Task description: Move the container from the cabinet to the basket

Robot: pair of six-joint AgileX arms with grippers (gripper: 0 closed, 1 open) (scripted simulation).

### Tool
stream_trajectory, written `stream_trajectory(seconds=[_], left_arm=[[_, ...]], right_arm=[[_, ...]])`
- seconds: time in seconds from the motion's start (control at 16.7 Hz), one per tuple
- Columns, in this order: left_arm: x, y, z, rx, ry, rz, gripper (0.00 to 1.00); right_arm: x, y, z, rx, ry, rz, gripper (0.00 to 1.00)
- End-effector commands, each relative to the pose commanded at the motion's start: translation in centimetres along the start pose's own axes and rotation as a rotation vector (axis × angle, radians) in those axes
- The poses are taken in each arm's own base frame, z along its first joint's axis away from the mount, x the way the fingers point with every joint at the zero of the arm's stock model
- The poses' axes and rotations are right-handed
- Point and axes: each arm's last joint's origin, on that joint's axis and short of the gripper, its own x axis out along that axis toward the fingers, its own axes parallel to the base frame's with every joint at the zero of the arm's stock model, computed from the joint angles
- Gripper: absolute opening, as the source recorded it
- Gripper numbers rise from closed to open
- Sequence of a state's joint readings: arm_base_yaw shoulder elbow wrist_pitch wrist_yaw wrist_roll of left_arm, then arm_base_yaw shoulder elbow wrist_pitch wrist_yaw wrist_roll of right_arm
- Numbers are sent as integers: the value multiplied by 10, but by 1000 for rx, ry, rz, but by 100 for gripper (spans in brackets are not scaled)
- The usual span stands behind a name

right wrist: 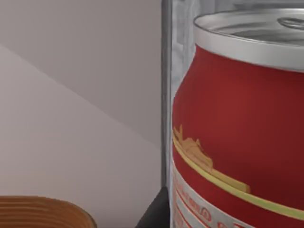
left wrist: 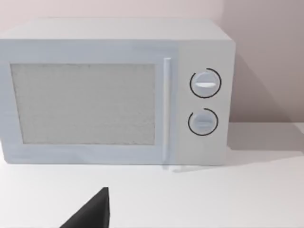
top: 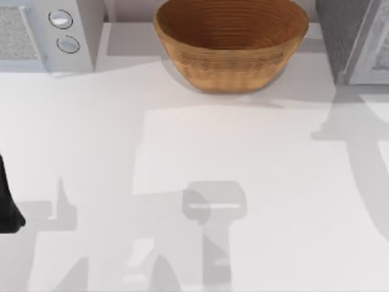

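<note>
Right wrist view sits very close to the container (right wrist: 237,128), a red can with a silver top, standing against a grey cabinet edge (right wrist: 166,95); whether the right gripper is apart or together, I cannot tell. At the top view's back middle stands the basket (top: 231,45) on the white table (top: 243,182), with a microwave (top: 42,33) at the back left. My left arm (top: 7,201) is parked at the left edge, facing the microwave.

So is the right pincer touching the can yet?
Cannot tell. The right wrist view has the can very close, beside the cabinet edge, and a dark fingertip at the can's left side, but no clear contact is visible.
</note>
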State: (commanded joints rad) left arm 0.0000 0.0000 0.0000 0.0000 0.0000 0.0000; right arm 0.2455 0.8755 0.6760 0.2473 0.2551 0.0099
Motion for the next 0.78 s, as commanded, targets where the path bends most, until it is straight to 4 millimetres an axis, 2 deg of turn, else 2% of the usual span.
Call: stream_trajectory(seconds=[0.18,0.3,0.42,0.54,0.66,0.78], left_arm=[[0,0,0,0,0,0,100],[0,0,0,0,0,0,100],[0,0,0,0,0,0,100],[0,0,0,0,0,0,100],[0,0,0,0,0,0,100],[0,0,0,0,0,0,100]], right_arm=[[67,40,15,1,9,1,0],[112,75,10,1,18,3,0],[151,112,-6,-1,28,4,0],[182,148,-30,-3,37,5,0],[203,179,-56,-4,44,5,0],[216,203,-78,-4,47,6,0]])
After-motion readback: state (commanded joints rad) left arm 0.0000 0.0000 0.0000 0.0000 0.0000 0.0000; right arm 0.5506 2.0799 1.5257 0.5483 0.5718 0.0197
